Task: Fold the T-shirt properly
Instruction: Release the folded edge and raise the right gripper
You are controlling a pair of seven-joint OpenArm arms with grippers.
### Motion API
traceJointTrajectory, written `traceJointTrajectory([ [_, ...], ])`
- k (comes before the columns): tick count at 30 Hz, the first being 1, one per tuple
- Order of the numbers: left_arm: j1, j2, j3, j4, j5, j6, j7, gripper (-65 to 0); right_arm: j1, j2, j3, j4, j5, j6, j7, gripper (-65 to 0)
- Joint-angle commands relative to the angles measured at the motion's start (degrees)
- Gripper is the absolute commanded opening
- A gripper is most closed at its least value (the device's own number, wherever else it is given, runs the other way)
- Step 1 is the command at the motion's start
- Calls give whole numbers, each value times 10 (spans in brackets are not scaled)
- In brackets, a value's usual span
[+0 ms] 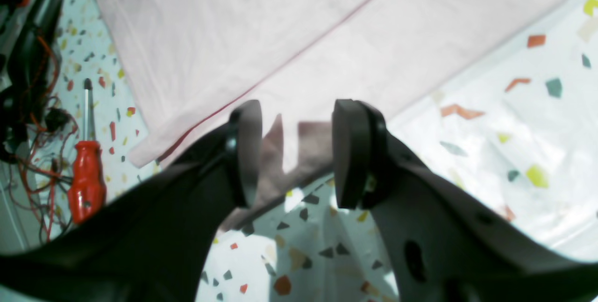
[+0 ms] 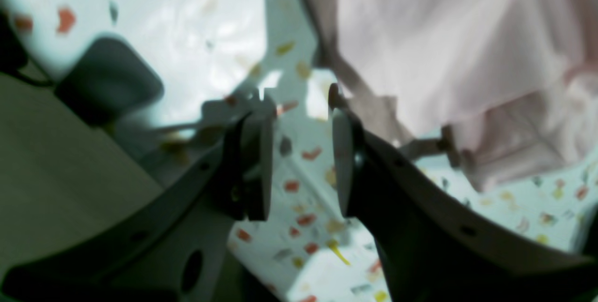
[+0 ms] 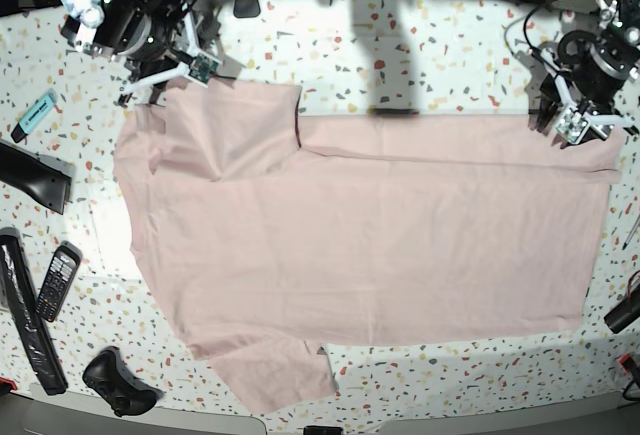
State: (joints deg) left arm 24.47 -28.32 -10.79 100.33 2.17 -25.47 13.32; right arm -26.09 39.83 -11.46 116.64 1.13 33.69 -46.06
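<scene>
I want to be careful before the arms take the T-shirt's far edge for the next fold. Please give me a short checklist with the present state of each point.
1. Left gripper open: ok.
2. Right gripper open: ok.
3. T-shirt edge between the left gripper's jaws: ok, a pink corner lies in the gap.
4. Cloth between the right gripper's jaws: not ok, only table shows there; the shirt lies beside it.
5. Shirt flat: not ok, one sleeve is folded over.
6. Screwdriver off the cloth: ok.
</scene>
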Motion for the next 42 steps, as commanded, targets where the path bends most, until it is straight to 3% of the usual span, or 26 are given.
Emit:
traceJointTrajectory([
  [1, 2, -9, -5, 16, -2, 6, -14, -413, -3, 8, 4, 10, -14, -3, 9, -438],
  [6, 3, -9, -5, 22, -3, 6, -14, -413, -8, 8, 4, 10, -80, -54, 6, -438],
  [18, 3, -9, -5, 22, -2, 6, -14, -413, -7, 8, 4, -2, -102, -36, 10, -438],
  [33, 3, -9, -5, 22, -2, 6, -27, -413, -4, 8, 4, -48, -158, -37, 104, -439],
  [42, 3, -9, -5, 22, -2, 6, -27, -413, -3, 8, 4, -48, -158, -37, 118, -497],
])
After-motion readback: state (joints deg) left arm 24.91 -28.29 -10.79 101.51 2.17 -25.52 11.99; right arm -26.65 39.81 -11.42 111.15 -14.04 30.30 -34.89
